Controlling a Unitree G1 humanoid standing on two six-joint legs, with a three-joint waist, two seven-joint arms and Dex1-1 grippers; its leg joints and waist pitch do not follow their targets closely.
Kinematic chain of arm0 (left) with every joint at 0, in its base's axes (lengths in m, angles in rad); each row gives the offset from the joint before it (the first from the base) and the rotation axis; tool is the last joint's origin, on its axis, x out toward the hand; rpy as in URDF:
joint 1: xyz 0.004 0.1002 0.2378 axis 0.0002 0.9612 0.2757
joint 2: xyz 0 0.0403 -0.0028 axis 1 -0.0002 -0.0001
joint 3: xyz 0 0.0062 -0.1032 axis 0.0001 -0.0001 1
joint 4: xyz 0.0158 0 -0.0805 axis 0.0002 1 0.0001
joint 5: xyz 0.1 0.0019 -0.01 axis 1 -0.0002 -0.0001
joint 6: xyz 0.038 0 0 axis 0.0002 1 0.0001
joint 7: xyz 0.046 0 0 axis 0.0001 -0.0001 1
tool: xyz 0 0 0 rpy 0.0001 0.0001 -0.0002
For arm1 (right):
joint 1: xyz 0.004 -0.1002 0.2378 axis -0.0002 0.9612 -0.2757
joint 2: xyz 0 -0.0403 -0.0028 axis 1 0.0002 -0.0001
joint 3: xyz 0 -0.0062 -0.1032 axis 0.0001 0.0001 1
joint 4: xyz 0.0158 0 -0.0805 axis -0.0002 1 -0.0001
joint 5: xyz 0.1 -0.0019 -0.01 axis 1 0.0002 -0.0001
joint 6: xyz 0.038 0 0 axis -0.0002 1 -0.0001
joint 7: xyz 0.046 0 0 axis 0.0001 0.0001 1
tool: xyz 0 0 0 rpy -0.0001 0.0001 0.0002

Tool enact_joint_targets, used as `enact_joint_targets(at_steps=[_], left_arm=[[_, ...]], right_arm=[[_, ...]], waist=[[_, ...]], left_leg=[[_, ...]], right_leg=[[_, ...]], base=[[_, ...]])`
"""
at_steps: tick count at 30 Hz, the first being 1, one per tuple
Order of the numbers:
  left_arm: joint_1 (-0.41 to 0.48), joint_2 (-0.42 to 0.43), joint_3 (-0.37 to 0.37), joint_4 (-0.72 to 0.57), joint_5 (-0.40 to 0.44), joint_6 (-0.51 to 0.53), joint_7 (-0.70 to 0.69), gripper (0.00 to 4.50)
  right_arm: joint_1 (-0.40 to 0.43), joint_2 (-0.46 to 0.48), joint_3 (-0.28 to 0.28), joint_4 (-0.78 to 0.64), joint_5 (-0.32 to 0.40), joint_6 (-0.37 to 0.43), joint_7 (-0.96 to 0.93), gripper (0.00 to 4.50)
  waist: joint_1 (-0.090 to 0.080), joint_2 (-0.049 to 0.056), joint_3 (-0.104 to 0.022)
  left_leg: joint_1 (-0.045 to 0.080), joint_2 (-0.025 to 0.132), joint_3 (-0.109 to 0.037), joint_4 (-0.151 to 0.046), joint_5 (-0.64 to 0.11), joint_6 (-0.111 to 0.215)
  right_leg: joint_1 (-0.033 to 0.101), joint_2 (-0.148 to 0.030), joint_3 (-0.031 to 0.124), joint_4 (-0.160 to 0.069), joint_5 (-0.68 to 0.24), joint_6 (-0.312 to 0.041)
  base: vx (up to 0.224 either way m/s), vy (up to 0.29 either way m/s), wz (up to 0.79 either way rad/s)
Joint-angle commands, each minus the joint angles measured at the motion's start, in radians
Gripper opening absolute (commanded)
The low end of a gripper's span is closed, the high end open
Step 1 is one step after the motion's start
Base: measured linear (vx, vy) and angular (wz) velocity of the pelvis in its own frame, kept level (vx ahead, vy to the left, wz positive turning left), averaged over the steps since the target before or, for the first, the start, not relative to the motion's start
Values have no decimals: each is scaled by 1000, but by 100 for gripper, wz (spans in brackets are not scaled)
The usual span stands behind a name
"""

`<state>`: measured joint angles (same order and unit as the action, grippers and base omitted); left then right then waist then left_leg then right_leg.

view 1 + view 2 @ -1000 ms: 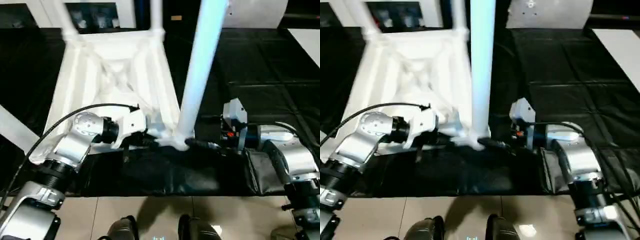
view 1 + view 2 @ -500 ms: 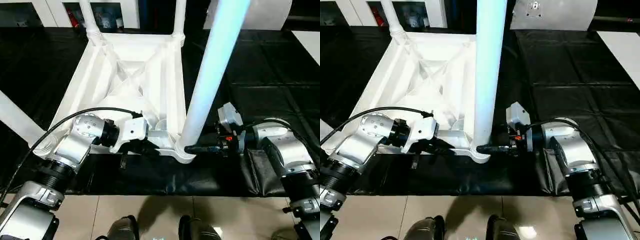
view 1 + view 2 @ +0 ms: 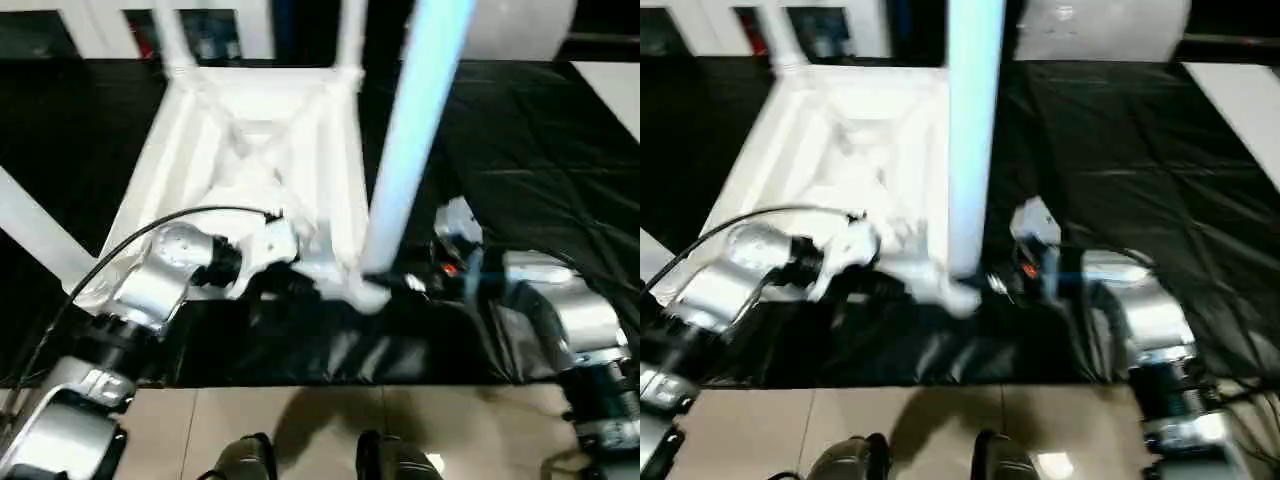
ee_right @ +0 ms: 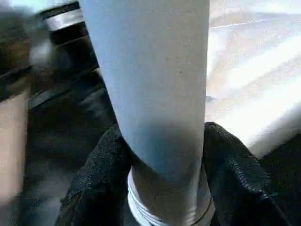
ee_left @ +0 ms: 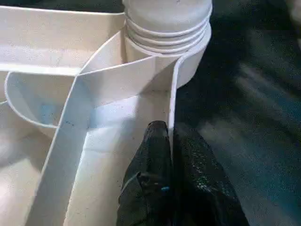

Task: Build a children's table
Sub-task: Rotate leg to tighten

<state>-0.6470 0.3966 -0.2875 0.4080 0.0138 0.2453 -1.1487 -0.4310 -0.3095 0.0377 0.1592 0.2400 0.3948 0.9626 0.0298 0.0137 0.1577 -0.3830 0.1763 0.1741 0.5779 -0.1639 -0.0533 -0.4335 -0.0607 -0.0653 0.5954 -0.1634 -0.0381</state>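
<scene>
The white children's table [image 3: 260,170] lies upside down on the black-covered work table, ribs up, with its legs pointing upward. The near right leg [image 3: 405,150] stands in its round corner socket [image 3: 368,293]. My right gripper [image 3: 402,283] is shut on this leg's base, and its black fingers [image 4: 101,174] wrap the tube on both sides just above the threaded collar. My left gripper [image 3: 298,283] is shut on the table's thin rim wall [image 5: 171,94] beside that socket [image 5: 167,42]. Two far legs [image 3: 172,40] rise at the back, and another leg [image 3: 35,235] slants at the left.
The work table's front edge [image 3: 330,378] runs just below my grippers, with tiled floor [image 3: 300,430] and my feet under it. A black cable [image 3: 150,230] arcs over my left forearm. A white panel [image 3: 1240,100] lies at the far right.
The head views have blurred, as the white table and my arms moved. Both grippers keep their holds at the near right corner, and the leg stays in its socket.
</scene>
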Motion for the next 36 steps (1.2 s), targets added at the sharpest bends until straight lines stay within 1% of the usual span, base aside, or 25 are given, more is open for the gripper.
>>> enact_joint_targets(at_steps=[1,3,4,5,6,7,8,9,11,12,13,15,16,17,18,19,20,21,23,26,27,29,30,32,36], left_arm=[[-41,-95,-4,-10,7,74,152,0],[-54,-128,5,-14,12,105,203,0],[-62,-166,11,-32,20,146,257,0],[-64,-180,13,-41,24,163,279,0],[-64,-180,13,-41,24,163,279,0],[-64,-218,16,-64,47,201,350,0],[-61,-235,20,-73,55,217,379,0],[-53,-248,17,-90,60,226,391,0],[-43,-257,15,-107,61,237,393,0],[-40,-256,14,-111,62,238,391,0],[-34,-251,13,-117,61,241,390,0],[-30,-240,13,-120,59,241,388,0],[-27,-220,17,-116,55,233,374,0],[-25,-205,18,-112,57,220,363,0],[-24,-193,18,-109,58,202,351,0],[-19,-182,20,-111,57,205,340,0],[-15,-165,18,-109,60,188,324,0],[-15,-165,18,-109,60,188,324,0],[3,-120,15,-104,52,141,261,0],[13,-89,15,-87,38,102,210,0],[18,-68,9,-76,28,55,166,0],[24,-37,-1,-67,14,31,110,0],[31,-5,-19,-61,1,-33,35,0],[33,17,-32,-59,-1,-70,-9,0],[33,49,-49,-56,-9,-122,-82,0]], right_arm=[[-4,114,85,-44,7,65,-108,194],[-13,167,71,-45,-8,92,-200,194],[-25,229,53,-49,-27,120,-314,194],[-28,253,47,-53,-34,133,-362,194],[-28,253,47,-53,-34,133,-362,194],[-44,308,36,-55,-62,134,-470,194],[-47,331,32,-58,-63,132,-496,194],[-42,346,35,-67,-60,123,-498,194],[-27,343,50,-80,-81,104,-496,250],[-22,341,47,-82,-79,105,-494,250],[-13,335,41,-86,-77,107,-492,268],[-7,317,33,-86,-75,98,-481,273],[-3,288,27,-84,-70,75,-445,286],[-1,266,24,-81,-72,61,-424,303],[1,246,21,-77,-72,49,-404,303],[3,221,19,-74,-70,33,-372,312],[4,192,15,-67,-72,6,-341,318],[4,192,15,-67,-72,6,-341,327],[2,115,-7,-53,-49,-41,-231,352],[-5,52,-13,-36,-33,-61,-138,366],[-9,20,-11,-30,-28,-65,-91,366],[-14,-26,-2,-20,-20,-83,-18,366],[-20,-68,10,-4,-11,-106,59,366],[-23,-99,23,9,1,-124,133,366],[-34,-142,45,32,23,-142,252,366]], waist=[[-4,-15,-59],[-11,-13,-55],[-19,-10,-58],[-22,-7,-56],[-26,-6,-58],[-29,-6,-61],[-30,-4,-62],[-32,-2,-64],[-29,-6,-70],[-29,-5,-69],[-29,-5,-70],[-27,-5,-73],[-25,-6,-75],[-22,-10,-75],[-20,-8,-75],[-21,-12,-76],[-20,-11,-75],[-18,-9,-76],[-21,-9,-75],[-21,-10,-73],[-19,-7,-71],[-18,-9,-70],[-17,-8,-71],[-17,-10,-73],[-6,-6,-77]], left_leg=[[12,36,-24,-72,-253,34],[11,35,-24,-74,-258,29],[15,35,-26,-74,-276,31],[13,35,-27,-76,-273,31],[10,37,-27,-78,-266,34],[11,41,-27,-79,-250,33],[13,40,-26,-78,-249,37],[14,41,-22,-77,-240,43],[10,40,-18,-73,-180,72],[10,40,-17,-72,-170,81],[8,40,-15,-70,-152,96],[7,39,-15,-68,-134,109],[3,35,-12,-66,-109,123],[3,35,-12,-65,-98,131],[3,35,-11,-65,-96,135],[3,36,-10,-64,-92,142],[3,37,-11,-65,-89,144],[4,38,-12,-65,-88,146],[4,40,-12,-63,-97,159],[4,40,-11,-64,-114,157],[6,40,-12,-64,-130,155],[8,41,-12,-66,-151,144],[9,43,-13,-66,-161,142],[9,44,-13,-65,-158,142],[12,50,-11,-64,-124,153]], right_leg=[[61,-85,46,-105,-565,-107],[56,-83,46,-109,-581,-92],[53,-83,46,-113,-577,-87],[54,-83,46,-111,-562,-91],[54,-81,45,-110,-527,-98],[55,-80,47,-105,-475,-111],[52,-79,47,-104,-454,-121],[54,-78,50,-101,-403,-137],[61,-76,52,-92,-272,-170],[60,-76,53,-91,-246,-179],[63,-76,54,-87,-206,-195],[67,-78,53,-84,-186,-204],[71,-77,53,-80,-143,-214],[74,-77,52,-78,-132,-218],[73,-77,53,-78,-128,-219],[75,-75,52,-77,-120,-220],[75,-76,52,-75,-116,-222],[74,-76,51,-76,-116,-222],[76,-77,50,-74,-116,-231],[75,-76,50,-78,-152,-231],[73,-77,49,-83,-186,-224],[73,-77,49,-85,-225,-216],[71,-77,50,-87,-239,-212],[72,-79,51,-85,-229,-217],[70,-77,52,-74,-169,-243]], base=[[-57,5,-7],[-31,9,-4],[0,0,0],[0,0,0],[0,0,0],[0,0,0],[0,0,0],[0,0,0],[0,0,0],[0,0,0],[0,0,0],[0,0,0],[0,0,0],[0,0,0],[0,0,0],[0,0,0],[0,0,0],[0,0,0],[0,0,0],[0,0,0],[0,0,0],[0,0,0],[0,0,0],[0,0,0],[0,0,0]])
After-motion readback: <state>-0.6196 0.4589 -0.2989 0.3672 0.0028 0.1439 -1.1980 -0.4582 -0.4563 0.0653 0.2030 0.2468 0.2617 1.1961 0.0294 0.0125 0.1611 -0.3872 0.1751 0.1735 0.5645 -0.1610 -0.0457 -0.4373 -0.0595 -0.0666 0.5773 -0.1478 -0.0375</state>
